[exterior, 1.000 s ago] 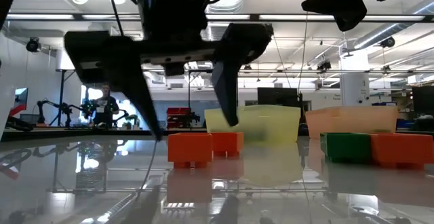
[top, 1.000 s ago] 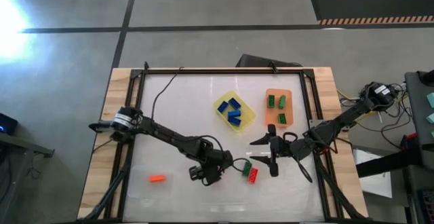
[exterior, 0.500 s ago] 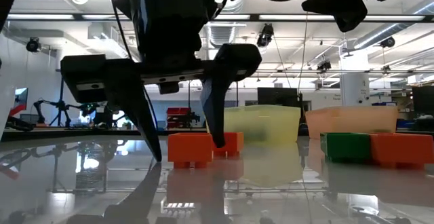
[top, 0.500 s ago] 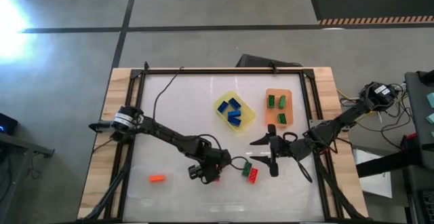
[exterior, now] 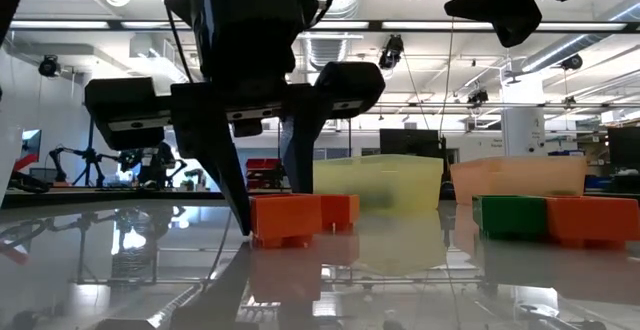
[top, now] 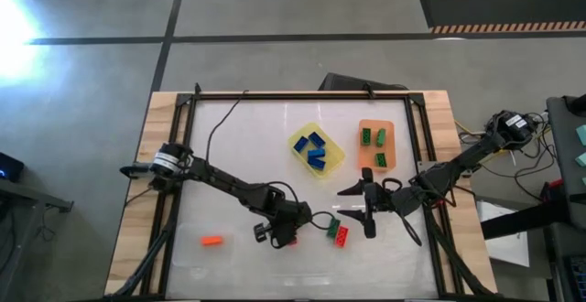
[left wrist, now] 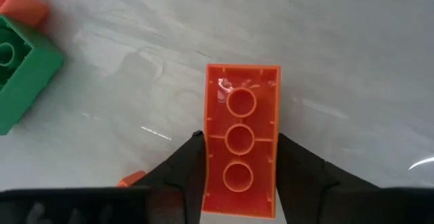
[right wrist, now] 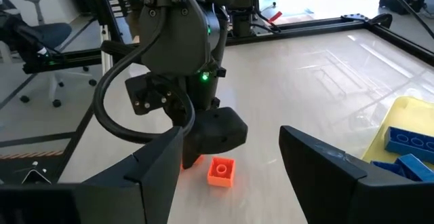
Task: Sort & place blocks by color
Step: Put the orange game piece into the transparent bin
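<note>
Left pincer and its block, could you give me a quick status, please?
Left pincer closing on the red-orange block, on the table. Right pincer open, waiting beside the green block. Nothing blocking.

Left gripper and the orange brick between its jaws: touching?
Touching. The left wrist view shows both dark jaws of the left gripper pressed against the orange brick's long sides.

My two arms are dark, jointed and slim, with black cables looping along them. My left arm (top: 220, 183) has a silver band near its base. My left gripper (left wrist: 241, 166) has two black, wedge-shaped fingers. A small green light glows on its housing. My right gripper (right wrist: 227, 166) has broad, matte black fingers.
</note>
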### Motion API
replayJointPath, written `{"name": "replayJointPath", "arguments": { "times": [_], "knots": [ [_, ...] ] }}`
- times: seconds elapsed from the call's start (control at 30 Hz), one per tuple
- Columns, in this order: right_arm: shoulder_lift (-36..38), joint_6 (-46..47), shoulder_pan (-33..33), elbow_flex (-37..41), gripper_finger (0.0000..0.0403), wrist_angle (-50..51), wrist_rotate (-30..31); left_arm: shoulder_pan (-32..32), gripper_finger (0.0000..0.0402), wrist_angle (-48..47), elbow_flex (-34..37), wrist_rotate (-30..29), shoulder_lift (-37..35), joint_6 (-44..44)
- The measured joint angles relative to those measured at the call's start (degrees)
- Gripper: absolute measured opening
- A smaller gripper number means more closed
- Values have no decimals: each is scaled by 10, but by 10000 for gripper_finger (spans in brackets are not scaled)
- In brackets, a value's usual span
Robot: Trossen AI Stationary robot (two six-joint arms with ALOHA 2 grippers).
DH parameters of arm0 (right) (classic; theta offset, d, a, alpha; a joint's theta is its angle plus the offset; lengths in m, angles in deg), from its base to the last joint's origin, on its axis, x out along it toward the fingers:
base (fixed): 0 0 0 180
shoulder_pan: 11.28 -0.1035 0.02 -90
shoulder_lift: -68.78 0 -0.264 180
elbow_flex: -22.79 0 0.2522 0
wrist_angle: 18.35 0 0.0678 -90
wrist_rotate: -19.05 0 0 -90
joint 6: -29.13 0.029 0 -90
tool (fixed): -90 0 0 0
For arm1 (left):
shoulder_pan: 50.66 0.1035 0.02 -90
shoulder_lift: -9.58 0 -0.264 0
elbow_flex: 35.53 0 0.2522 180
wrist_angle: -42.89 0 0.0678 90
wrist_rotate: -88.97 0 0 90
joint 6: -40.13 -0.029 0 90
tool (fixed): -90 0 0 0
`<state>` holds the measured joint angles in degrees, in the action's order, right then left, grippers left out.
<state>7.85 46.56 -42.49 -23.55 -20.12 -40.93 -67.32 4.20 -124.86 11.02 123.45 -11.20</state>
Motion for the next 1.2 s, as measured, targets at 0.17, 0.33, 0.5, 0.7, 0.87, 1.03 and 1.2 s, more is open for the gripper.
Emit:
{"name": "replayJointPath", "arguments": {
  "times": [0.17, 0.33, 0.5, 0.7, 0.87, 1.03, 1.2],
  "knots": [
    [0, 0, 0, 0, 235, 0, 0, -2, 123, -7, -2, -1, -10, 15],
    [0, 0, 0, 0, 235, 0, 0, -15, 128, -10, -7, -19, -42, 37],
    [0, 0, 0, 1, 235, 2, 0, -26, 130, -15, -9, -22, -83, 154],
    [0, -5, 0, 1, 235, 2, 1, -54, 131, -51, -8, -56, -143, 316],
    [0, -8, 0, 1, 235, 2, 1, -87, 131, -141, -5, -95, -189, 474],
    [0, -18, 0, 1, 235, 3, 1, -132, 131, -245, 2, -102, -227, 652],
    [0, -20, 0, 1, 235, 3, 1, -194, 132, -366, 9, -125, -247, 808]
  ]
}}
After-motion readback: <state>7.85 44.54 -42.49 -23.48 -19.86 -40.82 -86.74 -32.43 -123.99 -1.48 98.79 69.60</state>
